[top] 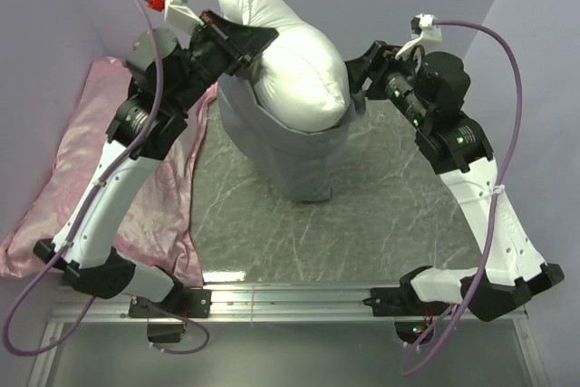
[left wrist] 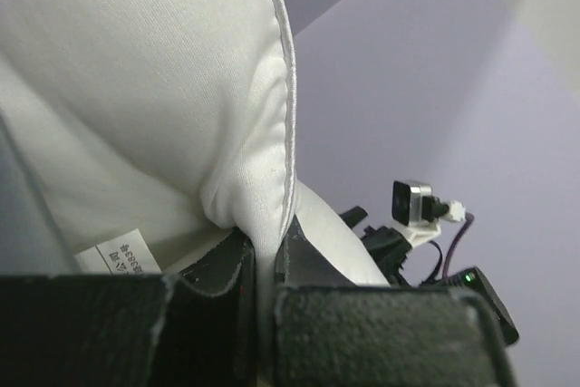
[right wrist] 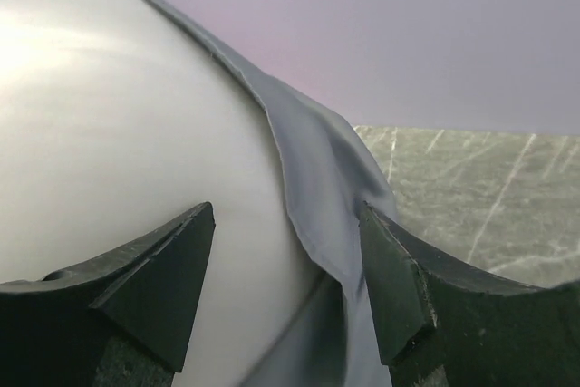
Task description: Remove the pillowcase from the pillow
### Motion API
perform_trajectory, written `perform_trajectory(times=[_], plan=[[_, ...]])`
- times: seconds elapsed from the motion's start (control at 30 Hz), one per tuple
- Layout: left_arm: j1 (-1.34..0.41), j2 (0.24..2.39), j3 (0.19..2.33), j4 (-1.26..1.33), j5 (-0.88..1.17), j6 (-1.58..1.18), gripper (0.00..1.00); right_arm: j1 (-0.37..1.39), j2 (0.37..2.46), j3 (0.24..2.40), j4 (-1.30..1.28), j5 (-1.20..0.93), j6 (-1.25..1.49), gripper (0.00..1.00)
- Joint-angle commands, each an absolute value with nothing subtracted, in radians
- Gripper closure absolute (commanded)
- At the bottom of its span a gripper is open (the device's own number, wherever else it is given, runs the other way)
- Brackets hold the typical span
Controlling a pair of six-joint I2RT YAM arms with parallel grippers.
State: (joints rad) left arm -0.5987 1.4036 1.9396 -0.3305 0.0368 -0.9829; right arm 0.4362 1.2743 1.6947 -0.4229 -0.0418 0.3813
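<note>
- The pink satin pillow (top: 63,206) is seen at the far left, partly covered by the left arm.
- The left gripper (top: 261,43) is clenched on the seam of the pillow (top: 294,65); a label (left wrist: 116,256) is shown just beside its fingers in the left wrist view.
- The pillow's upper part is bared and tilted upward; its lower part is wrapped by the pillowcase (top: 294,156), which rests on the table (top: 408,215).
- The right gripper (top: 355,88) is released, its fingers spread about the pillowcase's hem at the pillow's right side.
</note>
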Motion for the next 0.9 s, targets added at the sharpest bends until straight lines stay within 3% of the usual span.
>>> perform_trajectory(times=[0.0,0.23,0.47,0.63,0.87], plan=[[-0.634,1.480,2.074,-0.222,-0.067,-0.925,0.99,0.439,1.171,1.652,-0.339,-0.048,0.384,0.27],[-0.658,1.601,2.098,-0.224,-0.224,-0.887,0.99,0.439,0.950,1.493,-0.244,-0.084,0.419,0.25],[-0.670,1.718,2.230,-0.293,-0.318,-0.847,0.99,0.497,0.821,1.186,-0.184,-0.195,0.373,0.26],[-0.670,1.736,2.212,-0.276,-0.330,-0.856,1.00,0.627,0.854,1.031,-0.117,-0.015,0.335,0.26],[-0.669,1.743,2.207,-0.273,-0.327,-0.848,0.99,0.752,1.040,1.015,-0.008,0.228,0.298,0.27]])
